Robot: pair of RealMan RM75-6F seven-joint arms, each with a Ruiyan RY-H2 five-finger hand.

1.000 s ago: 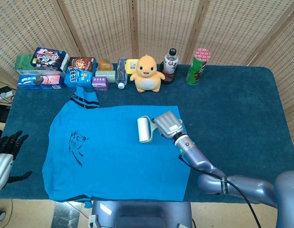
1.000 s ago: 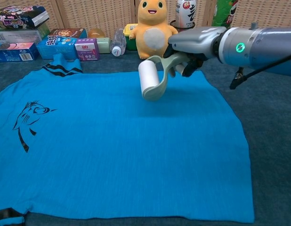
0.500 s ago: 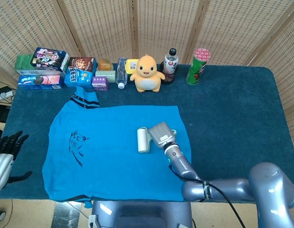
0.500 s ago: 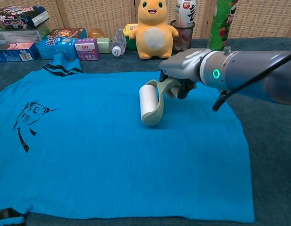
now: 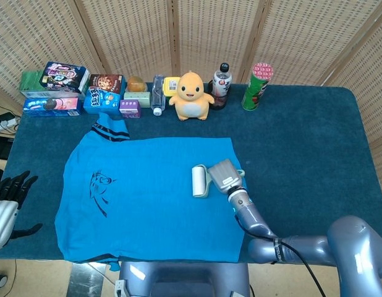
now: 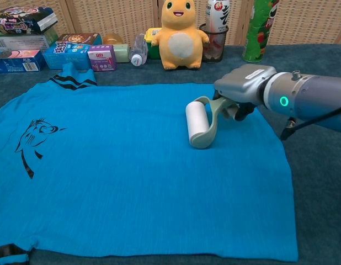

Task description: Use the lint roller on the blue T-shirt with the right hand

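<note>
The blue T-shirt lies flat on the dark blue table, with a black cat print on its left part. My right hand grips the pale green handle of the lint roller. The roller's white drum rests on the shirt's right half, its axis pointing away from me. My left hand hangs off the table's left edge, fingers apart and holding nothing; the chest view does not show it.
Along the table's far edge stand snack boxes, a small clear bottle, a yellow plush toy, a dark drink bottle and a green chips can. Bare blue table lies right of the shirt.
My right hand first lowered the roller onto the shirt, then slid it to the right. The left hand stayed still.
</note>
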